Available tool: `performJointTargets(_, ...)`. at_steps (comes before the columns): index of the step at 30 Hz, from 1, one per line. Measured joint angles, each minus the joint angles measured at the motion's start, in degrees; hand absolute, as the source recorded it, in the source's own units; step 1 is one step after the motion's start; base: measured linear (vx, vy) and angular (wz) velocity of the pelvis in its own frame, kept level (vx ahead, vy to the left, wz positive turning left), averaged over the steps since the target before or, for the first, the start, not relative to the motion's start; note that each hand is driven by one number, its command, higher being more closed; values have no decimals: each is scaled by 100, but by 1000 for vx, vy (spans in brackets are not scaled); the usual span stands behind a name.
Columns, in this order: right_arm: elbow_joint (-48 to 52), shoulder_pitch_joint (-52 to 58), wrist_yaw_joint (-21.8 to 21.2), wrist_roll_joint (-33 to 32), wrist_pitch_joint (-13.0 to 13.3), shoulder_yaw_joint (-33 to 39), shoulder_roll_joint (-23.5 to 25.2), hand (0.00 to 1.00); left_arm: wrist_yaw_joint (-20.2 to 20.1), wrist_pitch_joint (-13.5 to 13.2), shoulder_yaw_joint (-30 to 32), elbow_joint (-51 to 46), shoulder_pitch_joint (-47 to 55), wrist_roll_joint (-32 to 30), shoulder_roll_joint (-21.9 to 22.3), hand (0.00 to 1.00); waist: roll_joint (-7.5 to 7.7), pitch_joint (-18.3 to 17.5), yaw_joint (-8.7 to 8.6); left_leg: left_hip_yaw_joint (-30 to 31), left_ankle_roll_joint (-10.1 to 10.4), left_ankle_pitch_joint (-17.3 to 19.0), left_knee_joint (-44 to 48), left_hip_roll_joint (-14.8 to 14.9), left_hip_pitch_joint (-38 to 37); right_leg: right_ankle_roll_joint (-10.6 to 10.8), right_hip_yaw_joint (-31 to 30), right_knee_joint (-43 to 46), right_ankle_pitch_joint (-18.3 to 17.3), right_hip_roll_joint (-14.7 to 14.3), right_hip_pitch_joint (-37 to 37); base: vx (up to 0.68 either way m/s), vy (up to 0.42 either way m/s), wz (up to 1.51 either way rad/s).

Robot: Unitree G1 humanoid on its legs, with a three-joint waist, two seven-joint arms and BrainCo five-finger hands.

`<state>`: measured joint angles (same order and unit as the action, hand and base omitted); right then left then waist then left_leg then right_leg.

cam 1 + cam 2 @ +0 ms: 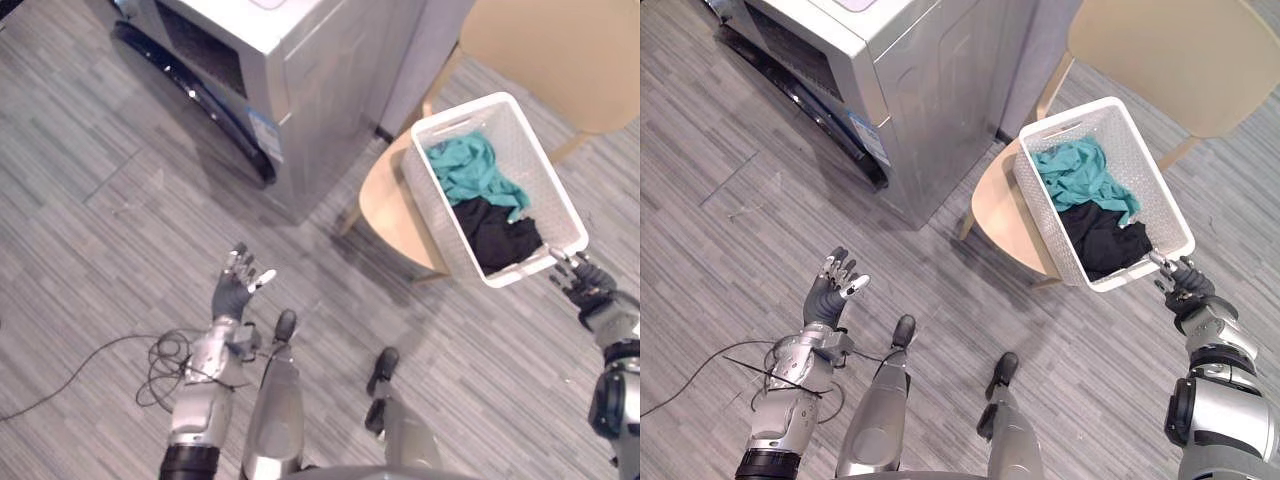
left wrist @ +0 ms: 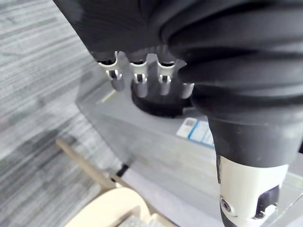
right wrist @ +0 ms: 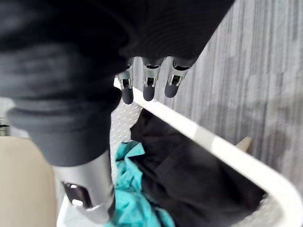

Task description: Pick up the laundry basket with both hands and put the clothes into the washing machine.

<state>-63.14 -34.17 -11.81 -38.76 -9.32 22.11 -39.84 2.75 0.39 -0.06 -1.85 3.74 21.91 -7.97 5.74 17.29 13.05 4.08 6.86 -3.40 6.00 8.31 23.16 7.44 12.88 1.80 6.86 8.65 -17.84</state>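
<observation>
White laundry basket (image 1: 432,205) on a chair (image 1: 385,205).
Open right robot hand (image 1: 590,290) at the basket's near rim; left robot hand (image 1: 230,295) open, well apart.

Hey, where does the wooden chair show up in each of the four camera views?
Left eye view: upper right, the chair with its seat under the white laundry basket.
Right eye view: upper right of centre, seat beside the washing machine.
Left wrist view: pale seat edge next to the washing machine's grey side.
Right wrist view: beige surface beyond the basket.
Shared landmark: the basket holding teal and black clothes.
</observation>
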Motion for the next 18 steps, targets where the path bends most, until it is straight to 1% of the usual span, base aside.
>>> performJointTargets(2, 460, 92, 100, -224, 26, -7, 146, 0, 0, 0, -39, 66, 1, 2, -18, 0, 49, -62, -86, -19, 1, 1, -9, 7, -77, 0, -54, -24, 5, -9, 67, 0, -8, -6)
performJointTargets(3, 881, 252, 167, -238, 31, -21, 256, 0, -1, -1, -39, 115, 6, 2, -24, 0, 82, -110, -110, -27, 0, 2, -14, 7, -89, 0, -67, -43, 7, -12, 76, 6, -7, -7)
performJointTargets(5, 2303, 908, 257, -273, 117, -243, 576, 0, -1, 8, -42, 349, 30, 3, -31, 0, 185, -270, -148, -99, 7, 14, -24, 8, -92, 17, -160, -161, 60, -21, 74, 14, -4, -15)
performJointTargets(6, 2677, 1063, 297, -274, 137, -306, 695, 0, -1, 21, -41, 396, 53, 4, -34, 0, 204, -301, -156, -110, 5, 17, -24, 4, -93, 17, -179, -180, 66, -20, 74, 23, -3, -14)
performJointTargets(7, 3344, 1413, 336, -272, 192, -402, 1011, 0, 0, 41, -41, 504, 83, 4, -49, 0, 232, -363, -246, -124, 9, 28, -21, -2, -97, 21, -195, -199, 72, -16, 72, 21, -4, -6)
performJointTargets(8, 4016, 1819, 442, -249, 220, -458, 1427, 0, -6, 52, -57, 629, 100, 4, -59, 0, 244, -439, -297, -124, 14, 36, -20, -10, -102, 21, -200, -199, 72, -9, 72, 22, -4, -5)
performJointTargets(10, 4684, 2411, 499, -74, 222, -471, 2046, 0, -2, 71, -57, 729, 124, 3, -28, 0, 242, -515, -341, -138, 17, 51, -18, -19, -160, 20, -225, -194, 72, 0, 110, 39, -3, -5)
performJointTargets(12, 4945, 3119, 548, 164, 219, -468, 2742, 0, -4, 70, -48, 738, 229, 0, -9, 0, 224, -579, -401, -189, 2, 118, -13, -45, -339, 42, -254, -193, 45, 33, 267, 45, 11, -8)
performJointTargets(14, 4947, 3681, 593, 334, 223, -407, 3122, 0, -10, 67, -43, 871, 312, -5, -5, 0, 210, -778, -473, -262, -20, 166, -11, -85, -444, 57, -315, -183, 25, 77, 314, 30, 28, -16)
performJointTargets(15, 4947, 3966, 594, 406, 226, -347, 3276, 0, -15, 69, -45, 1026, 311, -12, 13, 0, 170, -825, -529, -272, -32, 202, -12, -113, -555, 67, -349, -179, 7, 104, 399, 16, 27, -14)
performJointTargets(16, 4947, 4103, 595, 455, 227, -333, 3334, 0, -17, 69, -46, 1107, 310, -14, 40, 0, 142, -868, -591, -280, -57, 236, -12, -123, -599, 70, -353, -179, -5, 116, 440, 1, 29, -11)
performJointTargets(17, 4981, 4361, 597, 568, 233, -252, 3460, 0, -21, 71, -53, 1249, 310, -27, 103, 0, 89, -936, -629, -326, -67, 256, -18, -136, -696, 48, -384, -160, -38, 139, 494, -7, 29, -11)
performJointTargets(18, 5019, 4485, 608, 607, 252, -216, 3532, 0, -24, 71, -57, 1315, 304, -36, 114, 0, 64, -959, -627, -362, -66, 271, -20, -136, -746, 49, -411, -145, -45, 145, 517, -11, 29, -22)
